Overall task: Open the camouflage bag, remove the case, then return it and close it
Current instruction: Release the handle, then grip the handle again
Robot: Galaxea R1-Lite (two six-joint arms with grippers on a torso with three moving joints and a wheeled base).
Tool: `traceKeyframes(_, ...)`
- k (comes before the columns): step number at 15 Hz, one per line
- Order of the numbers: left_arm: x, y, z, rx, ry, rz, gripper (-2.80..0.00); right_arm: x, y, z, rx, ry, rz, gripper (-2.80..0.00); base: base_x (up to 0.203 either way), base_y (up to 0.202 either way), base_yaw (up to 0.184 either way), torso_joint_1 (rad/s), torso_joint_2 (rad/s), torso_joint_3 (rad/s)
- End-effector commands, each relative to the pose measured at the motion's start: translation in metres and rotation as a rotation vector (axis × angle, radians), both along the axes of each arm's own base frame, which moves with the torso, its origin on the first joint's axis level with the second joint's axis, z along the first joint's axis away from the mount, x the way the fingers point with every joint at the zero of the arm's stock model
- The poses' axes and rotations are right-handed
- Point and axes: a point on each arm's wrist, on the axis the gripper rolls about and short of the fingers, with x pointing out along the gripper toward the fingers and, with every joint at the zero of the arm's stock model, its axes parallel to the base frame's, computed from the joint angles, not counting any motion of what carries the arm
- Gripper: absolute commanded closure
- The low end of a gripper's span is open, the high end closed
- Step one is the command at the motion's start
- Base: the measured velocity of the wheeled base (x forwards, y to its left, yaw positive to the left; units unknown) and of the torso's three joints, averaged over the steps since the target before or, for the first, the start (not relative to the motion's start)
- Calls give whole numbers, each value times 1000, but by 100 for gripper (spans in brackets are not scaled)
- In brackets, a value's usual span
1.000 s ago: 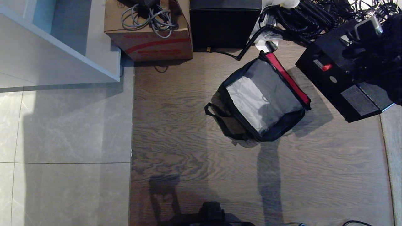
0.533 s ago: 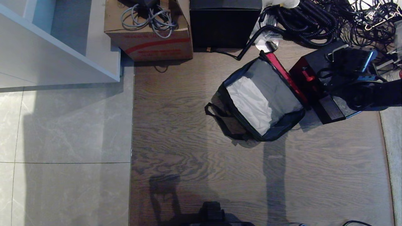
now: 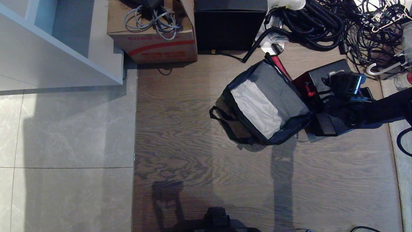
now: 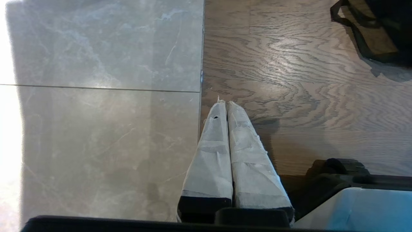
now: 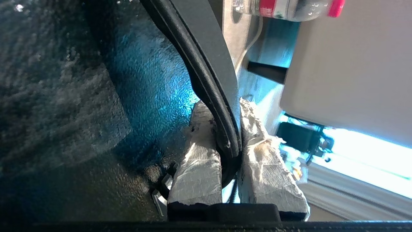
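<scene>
The floor [image 3: 225, 167] is brown wood with wavy grain. Left of the wood there are big grey tiles [image 3: 64, 135], and a white shelf [image 3: 58, 48] stands over the far part of them.

The bag [image 3: 267, 103] sits on the wood, and it is wide open. Inside you can see its grey lining, pale on one side and darker on the other. It has black sides, a black strap [image 3: 225, 124] lying on the floor on its left, and a red rim along its right edge.

Behind the bag, a brown box [image 3: 154, 35] with grey cords in it stands by the shelf. A black cube [image 3: 230, 24] is just beside that box. Behind and to the right of the bag lies a big pile of black cables [image 3: 325, 22].

The case [image 3: 325, 96] is just right of the bag, touching its red rim. It is black and speckled, with a small red part on the side facing the bag.

The right gripper [image 5: 222, 138] pinches the case's black handle [image 5: 206, 58] between its white wrapped fingers [image 5: 198, 167].

The left gripper [image 4: 227, 104] is held high above the floor, well in front of the bag, its two white fingers pressed together on nothing.
</scene>
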Motion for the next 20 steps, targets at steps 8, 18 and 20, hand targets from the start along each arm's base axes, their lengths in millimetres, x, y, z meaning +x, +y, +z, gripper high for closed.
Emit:
traceKeyframes(8, 0, 0, 0, 0, -1, 0, 0, -35, 41, -55, 66, 221, 158, -280, 0, 0, 0, 0, 0, 0)
traceKeyframes(18, 0, 0, 0, 0, -1, 0, 0, -175, 98, 18, 99, 177, 444, -280, 0, 0, 0, 0, 0, 0)
traceKeyframes(20, 0, 0, 0, 0, -1, 0, 0, -201, 94, 26, 98, 183, 455, -187, 0, 0, 0, 0, 0, 0)
